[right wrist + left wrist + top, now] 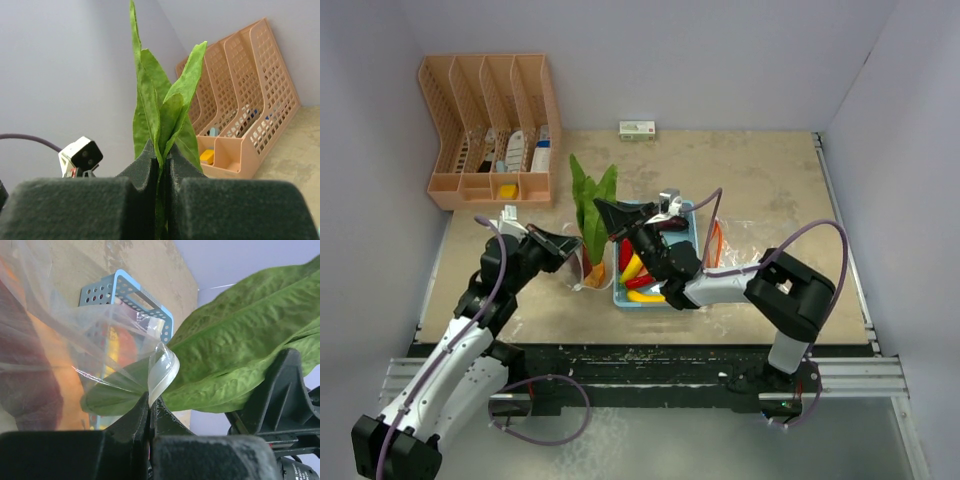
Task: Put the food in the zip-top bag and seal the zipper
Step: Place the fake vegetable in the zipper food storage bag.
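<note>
Pinching zip-top bag [162, 370] rim tight w/ left gripper [150, 407], prob. to keep mouth open; clamping leafy green [150, 100] by its leaves in right gripper [162, 156], upright over that mouth for lowering in. Top & left wrist cams: bananas [632, 267] & chillies [640, 282] in blue basket [691, 222] beside bag; left wrist only: leaf's lower end at bag lip.

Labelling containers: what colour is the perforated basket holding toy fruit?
It's a light-blue plastic basket; left wrist view.

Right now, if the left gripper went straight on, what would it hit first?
Probably the green leaves, just past the bag rim the left gripper grips; the blue basket lies beyond.
</note>
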Tool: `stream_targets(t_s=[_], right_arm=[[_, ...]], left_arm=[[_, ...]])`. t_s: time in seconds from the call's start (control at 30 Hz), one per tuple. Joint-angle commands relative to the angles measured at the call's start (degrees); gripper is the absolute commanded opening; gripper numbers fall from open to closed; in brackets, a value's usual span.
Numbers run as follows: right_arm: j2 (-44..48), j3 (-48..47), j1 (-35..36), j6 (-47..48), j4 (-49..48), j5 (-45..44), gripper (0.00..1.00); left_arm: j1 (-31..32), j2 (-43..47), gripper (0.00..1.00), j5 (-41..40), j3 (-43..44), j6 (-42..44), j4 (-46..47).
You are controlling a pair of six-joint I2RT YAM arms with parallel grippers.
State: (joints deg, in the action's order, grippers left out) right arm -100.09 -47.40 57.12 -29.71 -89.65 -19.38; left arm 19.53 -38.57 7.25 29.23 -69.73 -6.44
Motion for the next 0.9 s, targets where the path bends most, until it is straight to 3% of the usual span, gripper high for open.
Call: stream_targets(t_s=[0.0, 0.17, 0.47, 0.87], right_arm=[[-1.4, -1.1, 1.6, 3.1, -11.1, -3.8, 0.0], [-2.8, 0.9, 3.6, 5.0, -14.2, -4.0, 0.0], [1.1, 5.5, 6.8, 16.9, -14.6, -9.8, 0.0], [4.7, 7.7, 7.0, 14.3, -6.9, -15.9, 0.0]], left_arm=[[-0.2, -0.6, 0.0, 1.4, 0.2, -3.4, 5.1], [-0.3, 1.2, 0.0, -0.2, 0.9, -5.2, 5.9], [-0.3, 2.5, 0.0, -3.7, 3.1, -5.4, 4.7], [-0.3, 4.5, 0.0, -4.3, 0.6, -6.0, 3.9]])
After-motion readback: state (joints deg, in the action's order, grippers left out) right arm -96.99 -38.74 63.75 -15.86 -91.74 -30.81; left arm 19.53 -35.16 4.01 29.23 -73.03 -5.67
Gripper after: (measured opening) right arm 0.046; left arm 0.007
